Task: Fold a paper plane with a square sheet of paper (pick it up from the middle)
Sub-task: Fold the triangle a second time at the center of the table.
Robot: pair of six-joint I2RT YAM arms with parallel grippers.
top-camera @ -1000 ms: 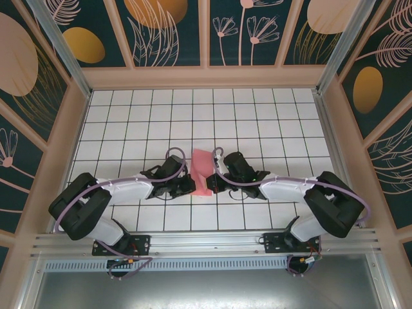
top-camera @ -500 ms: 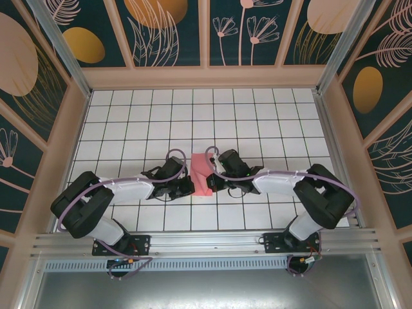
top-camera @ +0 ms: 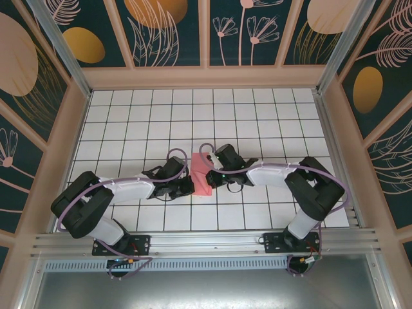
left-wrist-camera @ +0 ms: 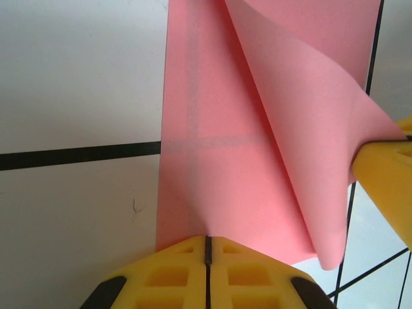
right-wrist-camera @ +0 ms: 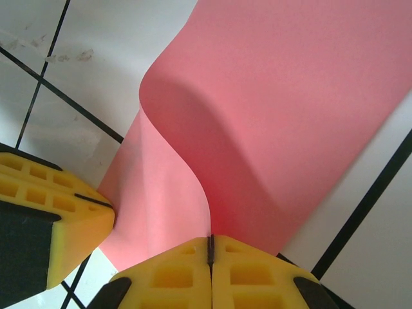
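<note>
Top external, desk (top-camera: 129, 116): white grid tiles, walled on three sides.
Square sheet of paper (top-camera: 201, 172): salmon pink, mid-desk between both arms. Partly folded, one flap lifted and curling over a flat layer, with a grid line showing faintly through.
Left end effector (left-wrist-camera: 207, 248): pressed together, pinching the flat layer's near edge.
Right end effector (right-wrist-camera: 210, 248): pressed together, pinching the raised flap's edge.
Step in hand: probably laying the flap over. Best done slowly, edges matched, left pinch as anchor, crease last.

paper (top-camera: 201, 168) on table (top-camera: 257, 122) | left claw (top-camera: 189, 187) at its left | right claw (top-camera: 211, 178) at its right
</note>
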